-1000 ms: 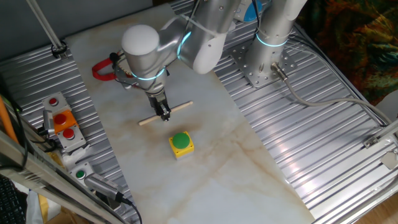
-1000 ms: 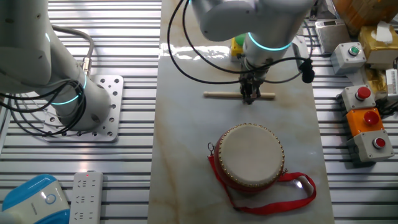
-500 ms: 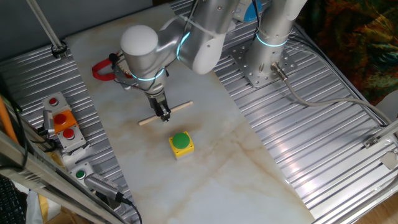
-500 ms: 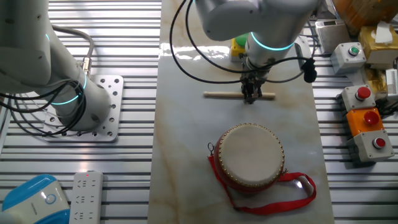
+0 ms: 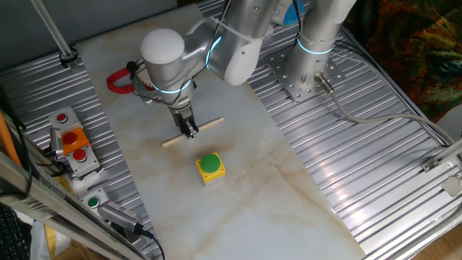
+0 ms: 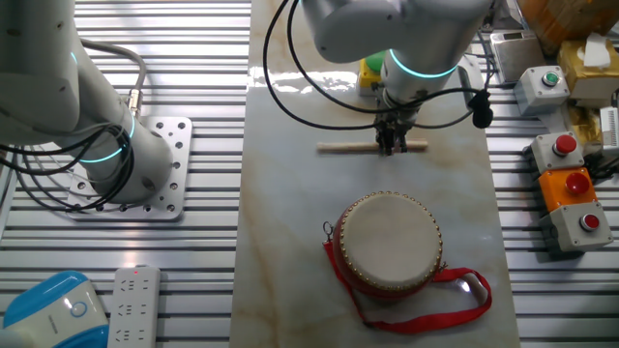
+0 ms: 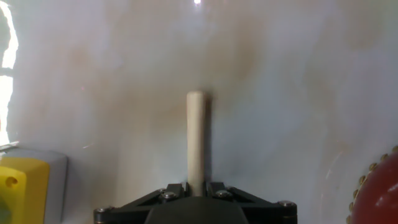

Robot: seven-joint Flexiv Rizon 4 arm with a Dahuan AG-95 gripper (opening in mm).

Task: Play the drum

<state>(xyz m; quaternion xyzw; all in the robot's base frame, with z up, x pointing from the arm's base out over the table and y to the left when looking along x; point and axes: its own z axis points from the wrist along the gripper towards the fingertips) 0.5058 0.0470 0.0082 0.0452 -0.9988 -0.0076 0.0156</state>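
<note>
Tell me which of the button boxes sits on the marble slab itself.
The yellow box with the green button, just beyond the drumstick. The grey and orange button boxes all rest on the ribbed metal off the slab's edge.

Claw point(image 6: 392, 147) w/ stick point(image 6: 372, 147) — closed on it, still low over table.

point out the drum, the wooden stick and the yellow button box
drum point(image 6: 389, 239), the other fixed view, middle of its cream skin
wooden stick point(image 6: 343, 147), the other fixed view, bare shaft
yellow button box point(image 5: 210, 165), one fixed view, green button
</note>
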